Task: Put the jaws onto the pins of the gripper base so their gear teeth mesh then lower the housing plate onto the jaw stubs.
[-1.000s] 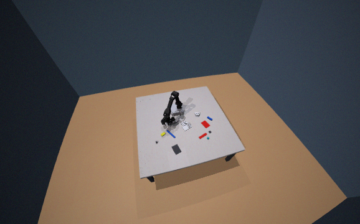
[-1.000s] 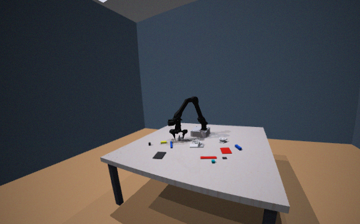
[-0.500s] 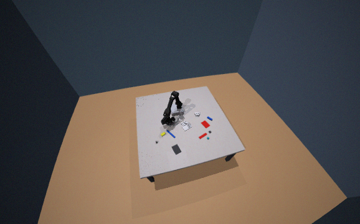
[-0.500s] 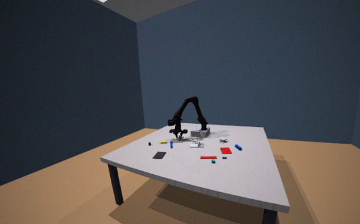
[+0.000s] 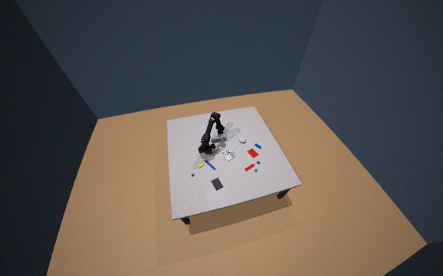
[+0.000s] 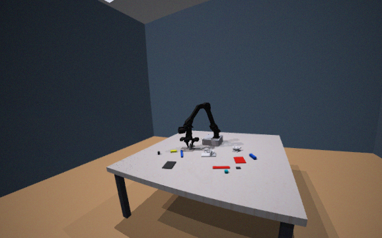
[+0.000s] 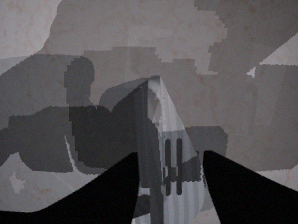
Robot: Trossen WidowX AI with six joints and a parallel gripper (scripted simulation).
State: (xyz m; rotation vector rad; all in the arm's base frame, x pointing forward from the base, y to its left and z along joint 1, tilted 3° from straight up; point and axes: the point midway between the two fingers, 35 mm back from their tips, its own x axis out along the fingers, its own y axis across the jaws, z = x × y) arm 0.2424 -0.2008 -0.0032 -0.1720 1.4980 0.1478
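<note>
My gripper (image 7: 172, 159) (image 6: 190, 147) is low over the table, left of the base, shut on a pale grey part with a pointed end and two dark slots, which looks like a jaw (image 7: 191, 199). The part stands between the black fingers in the wrist view. The white gripper base (image 5: 228, 156) (image 6: 208, 155) lies near the middle of the table with white structure on top; whether a jaw is on it is too small to tell. Another white part (image 5: 242, 140) (image 6: 236, 148) lies apart to the right; it may be the housing plate.
A blue bar (image 5: 210, 165) (image 6: 182, 153) and a yellow block (image 5: 201, 165) (image 6: 173, 151) lie near the gripper. A dark plate (image 5: 217, 184) lies in front. A red square (image 5: 253, 152), red bar (image 5: 249, 167) and short blue bar (image 5: 258, 146) lie right of the base.
</note>
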